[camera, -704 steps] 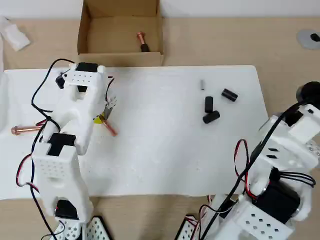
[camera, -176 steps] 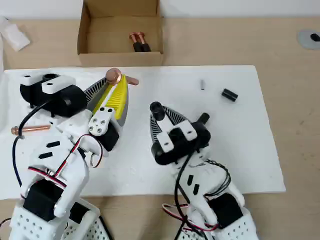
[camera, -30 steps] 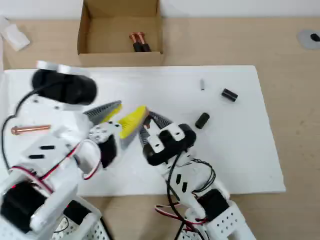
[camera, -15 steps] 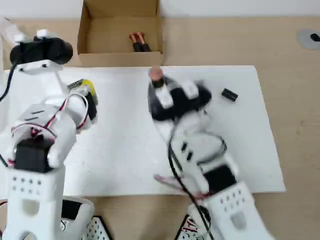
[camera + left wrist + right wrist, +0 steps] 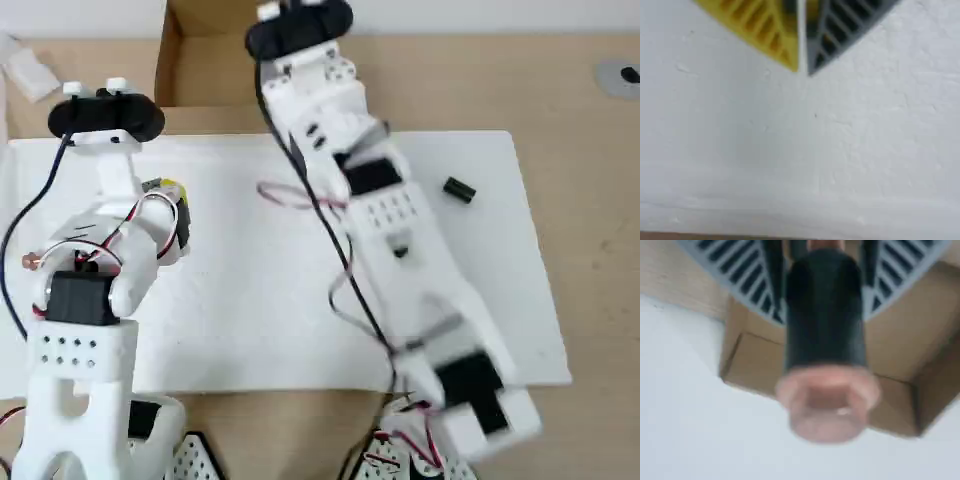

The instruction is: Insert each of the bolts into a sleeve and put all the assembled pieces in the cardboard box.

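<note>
Half hidden by right arm (image 5: 400, 220) at 12 o'clock: brown cardboard box (image 5: 166, 70). Clamped in right gripper (image 5: 822, 270): black-sleeved copper bolt (image 5: 824, 325); left gripper (image 5: 802, 65) tips together.

A copper bolt (image 5: 826, 402) is sitting inside a black sleeve (image 5: 824, 310), hanging just by the open cardboard box (image 5: 168, 60). A loose sleeve (image 5: 459, 188) is lying far from it.

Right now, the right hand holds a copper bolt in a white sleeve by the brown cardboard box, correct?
No, the sleeve is black, as the right wrist view shows; the right hand holds the copper bolt by the brown cardboard box.
</note>
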You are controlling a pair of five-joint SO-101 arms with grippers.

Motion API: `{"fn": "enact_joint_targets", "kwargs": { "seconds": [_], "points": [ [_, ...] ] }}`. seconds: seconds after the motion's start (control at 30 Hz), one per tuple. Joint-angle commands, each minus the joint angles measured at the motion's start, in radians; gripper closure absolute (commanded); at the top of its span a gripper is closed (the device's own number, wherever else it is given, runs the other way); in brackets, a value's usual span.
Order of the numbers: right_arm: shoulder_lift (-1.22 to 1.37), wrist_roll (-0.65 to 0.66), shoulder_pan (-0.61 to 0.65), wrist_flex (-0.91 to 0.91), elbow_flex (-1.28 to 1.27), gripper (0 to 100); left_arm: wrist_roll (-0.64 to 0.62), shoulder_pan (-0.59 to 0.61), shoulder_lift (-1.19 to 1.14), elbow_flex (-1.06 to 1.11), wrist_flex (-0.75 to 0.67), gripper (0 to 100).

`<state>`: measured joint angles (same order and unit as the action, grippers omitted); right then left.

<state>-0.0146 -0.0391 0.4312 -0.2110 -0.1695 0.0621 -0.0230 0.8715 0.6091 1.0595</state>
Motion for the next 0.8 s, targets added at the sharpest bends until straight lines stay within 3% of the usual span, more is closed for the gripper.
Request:
{"fn": "enact_joint_targets", "kwargs": {
  "seconds": [0.0,0.4,0.6,0.77],
  "points": [
    [0.188,-0.009,-0.031,0.040,0.236,98.9,0.026,0.011,-0.002,-0.005,-0.020,99],
    [0.872,-0.008,-0.096,0.031,0.880,98.6,0.031,0.005,-0.002,-0.005,-0.020,99],
    [1.130,-0.003,-0.096,-0.137,1.210,98.4,0.031,0.003,-0.005,-0.003,-0.020,99],
    [1.285,-0.003,-0.085,-0.270,1.454,86.2,0.031,0.003,-0.005,0.017,-0.020,99]
  ]
}}
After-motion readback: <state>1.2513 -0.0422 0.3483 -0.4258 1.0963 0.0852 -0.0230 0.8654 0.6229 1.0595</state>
